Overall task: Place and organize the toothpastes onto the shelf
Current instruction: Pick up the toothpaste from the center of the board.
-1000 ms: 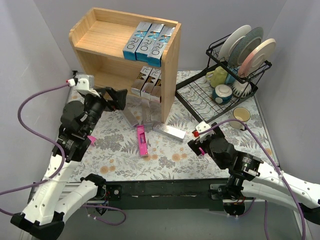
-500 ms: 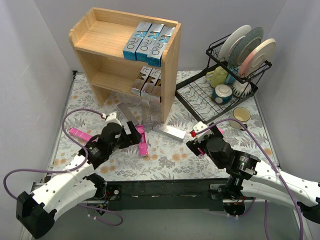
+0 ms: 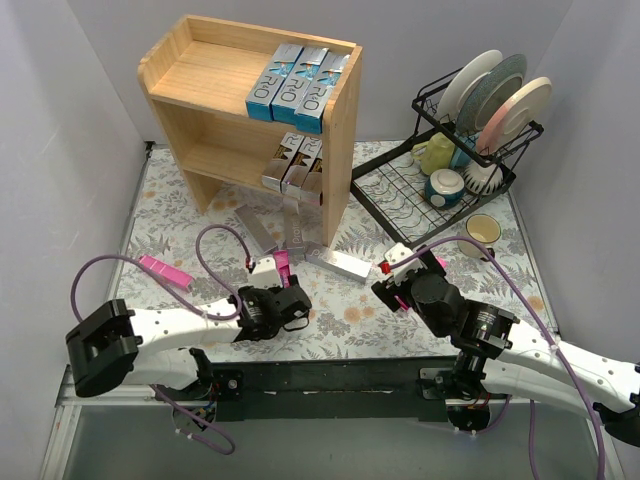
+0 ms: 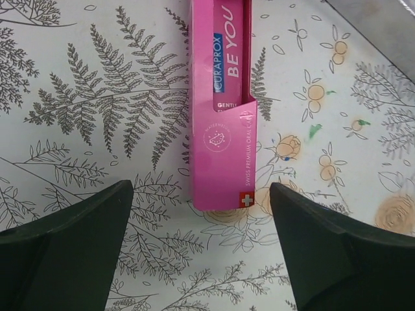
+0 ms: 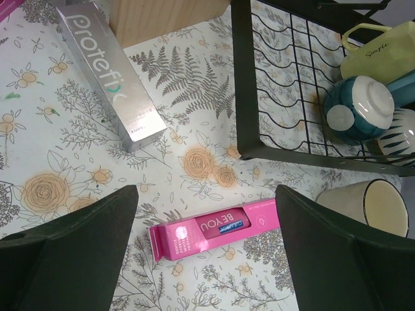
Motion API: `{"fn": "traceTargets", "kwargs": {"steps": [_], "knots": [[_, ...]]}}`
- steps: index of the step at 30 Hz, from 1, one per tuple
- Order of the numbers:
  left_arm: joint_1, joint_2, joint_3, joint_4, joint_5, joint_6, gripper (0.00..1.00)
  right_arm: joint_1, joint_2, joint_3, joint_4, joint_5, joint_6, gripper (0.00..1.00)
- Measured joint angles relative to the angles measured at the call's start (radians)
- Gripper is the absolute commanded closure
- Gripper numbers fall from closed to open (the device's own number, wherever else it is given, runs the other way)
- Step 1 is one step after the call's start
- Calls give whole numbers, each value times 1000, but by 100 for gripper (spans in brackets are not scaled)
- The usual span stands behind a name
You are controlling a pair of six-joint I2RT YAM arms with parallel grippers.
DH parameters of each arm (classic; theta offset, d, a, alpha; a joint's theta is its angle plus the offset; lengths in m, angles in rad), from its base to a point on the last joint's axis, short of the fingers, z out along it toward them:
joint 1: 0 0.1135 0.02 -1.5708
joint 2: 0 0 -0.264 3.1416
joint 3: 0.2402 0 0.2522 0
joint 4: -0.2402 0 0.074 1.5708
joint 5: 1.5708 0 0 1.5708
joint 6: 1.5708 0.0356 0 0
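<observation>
The left end effector (image 4: pixel 201 201) is released, its jaws spread wide and touching nothing. The flapped end of a pink toothpaste box (image 4: pixel 220 97) lies flat on the tabletop (image 4: pixel 78 78) between the fingertips, and the rest runs straight ahead. The long sides are thus already lined up with the jaws. A sound grasp would likely be made by lowering squarely, centring the box in the gap, and clenching across the narrow width a little beyond the flap, where the card may crush.

The right end effector (image 5: pixel 206 194) is likewise released and empty. A second pink box (image 5: pixel 214 230) lies crosswise between its fingers, so the wrist would probably have to be turned before closing. A silver box (image 5: pixel 107 71) lies ahead to the left and the dish rack (image 5: pixel 259 84) ahead to the right.

The shelf (image 3: pixel 200 75), with three blue boxes (image 3: pixel 295 85) on top, stands right beside the dish rack.
</observation>
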Motion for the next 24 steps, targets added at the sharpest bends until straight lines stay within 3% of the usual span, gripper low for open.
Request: {"fn": "traceTargets", "kwargs": {"steps": [9,18,24], "knots": [[-43,178,37,10,-102,-84,33,0,0,0,0,3,0,5],[-46,220,41,69,-129,-71,67,-1,1,0,0,3,0,5],[-46,180,48,20,-108,-91,72,-1,3,0,0,3,0,5]]}}
